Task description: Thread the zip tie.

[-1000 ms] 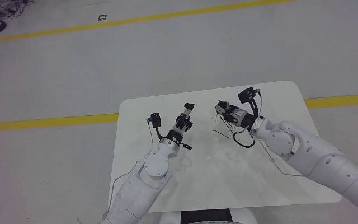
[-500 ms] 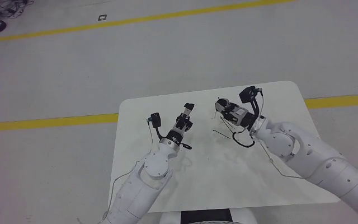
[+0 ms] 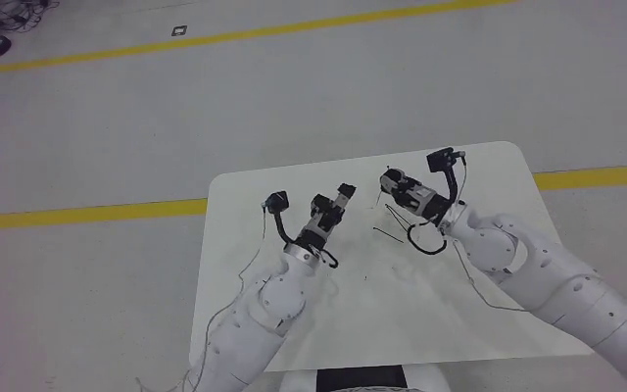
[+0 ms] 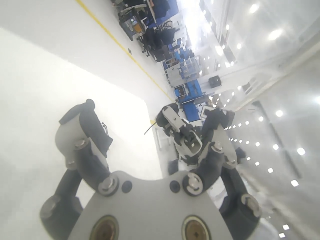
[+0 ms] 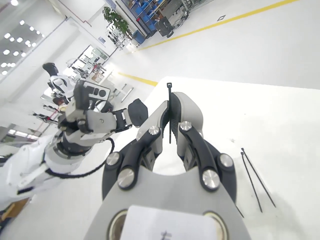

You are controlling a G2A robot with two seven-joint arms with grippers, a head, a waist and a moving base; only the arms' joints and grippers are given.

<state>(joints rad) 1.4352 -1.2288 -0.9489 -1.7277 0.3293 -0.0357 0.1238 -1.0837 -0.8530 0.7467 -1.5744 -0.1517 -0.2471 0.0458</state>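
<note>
Right gripper (image 5: 172, 98): fingers are being pressed together on a black zip tie (image 5: 169, 87), pinched flat between the ribbed pads (image 5: 163, 119). The tie's long axis is being held crosswise to the fingers. Its small square head is sticking out just above the fingertips, pointing upward. The tail is hanging down below the fingertips. Left gripper (image 4: 151, 111): fingers are being held wide apart, with nothing between them. It is being held above the table, facing the right gripper from near by, the two apart and not touching. The white table (image 5: 250, 106) is lying under both. Three spare zip ties (image 5: 258, 177) are lying flat on it beside the right gripper, two of them side by side and nearly parallel, heads at the same end, well apart from the held tie. A small dark speck (image 5: 232, 140) is noted on the surface near their heads. Beyond the table, a yellow floor line (image 5: 250, 13) is being crossed by the view, with shelving of blue bins (image 5: 145, 8) and a potted plant (image 5: 115, 23) behind it. A white label (image 5: 165, 223) is fixed on the right wrist housing; its print is cut off at the edge and cannot be read.
</note>
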